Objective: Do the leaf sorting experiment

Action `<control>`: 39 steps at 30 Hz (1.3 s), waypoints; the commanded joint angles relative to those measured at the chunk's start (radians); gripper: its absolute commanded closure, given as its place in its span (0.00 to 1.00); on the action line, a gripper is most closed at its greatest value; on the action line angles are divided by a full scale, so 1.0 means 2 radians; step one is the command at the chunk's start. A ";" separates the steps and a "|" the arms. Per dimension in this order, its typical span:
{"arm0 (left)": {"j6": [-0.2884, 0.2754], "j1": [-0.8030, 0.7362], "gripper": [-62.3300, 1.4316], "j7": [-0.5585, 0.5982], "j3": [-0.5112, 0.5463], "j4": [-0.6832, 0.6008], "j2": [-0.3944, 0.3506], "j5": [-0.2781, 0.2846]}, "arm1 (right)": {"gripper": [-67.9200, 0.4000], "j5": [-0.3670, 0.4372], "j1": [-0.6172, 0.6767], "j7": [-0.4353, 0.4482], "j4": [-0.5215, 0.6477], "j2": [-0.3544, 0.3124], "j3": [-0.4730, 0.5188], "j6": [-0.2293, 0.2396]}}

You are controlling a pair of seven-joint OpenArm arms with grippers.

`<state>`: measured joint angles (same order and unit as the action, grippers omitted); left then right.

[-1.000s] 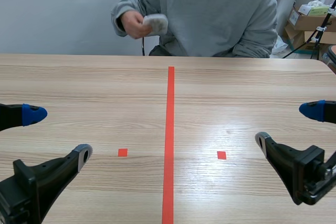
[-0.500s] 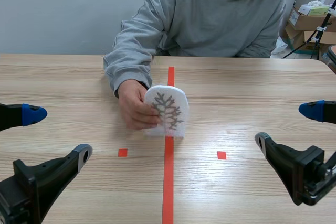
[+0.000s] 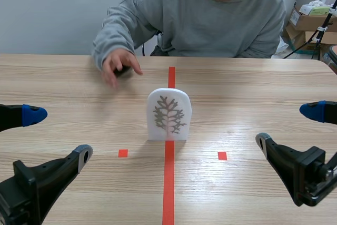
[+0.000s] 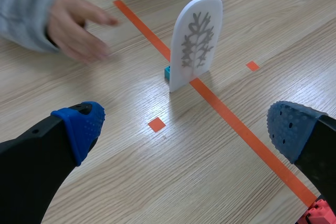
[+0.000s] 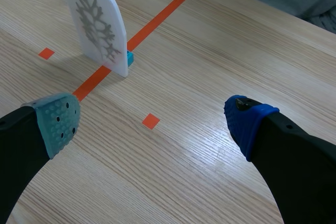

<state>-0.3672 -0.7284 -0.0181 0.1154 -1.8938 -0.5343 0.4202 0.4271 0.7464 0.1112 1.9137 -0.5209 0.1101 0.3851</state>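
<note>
A white arched card with a grey-green leaf print [image 3: 169,115] stands upright on the red centre tape line [image 3: 169,183], mid-table. Both wrist views catch it too, the leaf card [image 4: 195,42] ahead of my left gripper and the leaf card [image 5: 97,23] ahead of my right one, with a small blue base behind it. My left gripper [image 3: 55,136] is open at the near left. At the near right my right gripper [image 3: 289,127] is open as well. Nothing lies between either pair of fingers. A person's hand [image 3: 119,66] hovers over the table beyond the card.
The person in a grey hoodie [image 3: 210,14] sits across the table. Two small red tape squares [image 3: 122,153] [image 3: 222,156] mark the table on either side of the line. Cardboard boxes [image 3: 310,22] stand at the back right, off the table.
The person brought the leaf card down, stood it on the red line, and pulled the hand back toward the far left. Neither arm has moved.
</note>
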 commanded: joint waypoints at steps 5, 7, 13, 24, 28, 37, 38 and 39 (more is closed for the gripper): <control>-0.001 0.000 0.00 0.007 0.001 -0.011 0.004 0.003 | 0.17 0.002 0.001 0.007 0.007 0.000 0.007 0.000; -0.001 0.000 0.00 0.007 0.001 -0.011 0.004 0.003 | 0.17 0.002 0.001 0.007 0.007 0.000 0.007 0.000; -0.001 0.000 0.00 0.007 0.001 -0.011 0.004 0.003 | 0.17 0.002 0.001 0.007 0.007 0.000 0.007 0.000; -0.001 0.000 0.00 0.007 0.001 -0.011 0.004 0.003 | 0.17 0.002 0.001 0.007 0.007 0.000 0.007 0.000; -0.001 0.000 0.00 0.007 0.001 -0.011 0.004 0.003 | 0.17 0.002 0.001 0.007 0.007 0.000 0.007 0.000; -0.001 0.011 0.00 -0.005 0.001 -0.010 0.004 0.003 | 0.17 0.002 0.001 0.007 0.007 0.000 0.007 0.000; -0.002 0.017 0.00 -0.012 0.001 -0.009 0.004 0.003 | 0.17 0.002 0.001 0.007 0.007 0.000 0.007 0.000; -0.003 0.024 0.00 -0.016 0.001 -0.007 0.004 0.003 | 0.17 0.002 0.001 0.006 0.007 0.000 0.007 0.000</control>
<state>-0.3691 -0.7010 -0.0643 0.1154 -1.8938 -0.5339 0.4198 0.4271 0.7464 0.1101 1.9137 -0.5209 0.1101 0.3851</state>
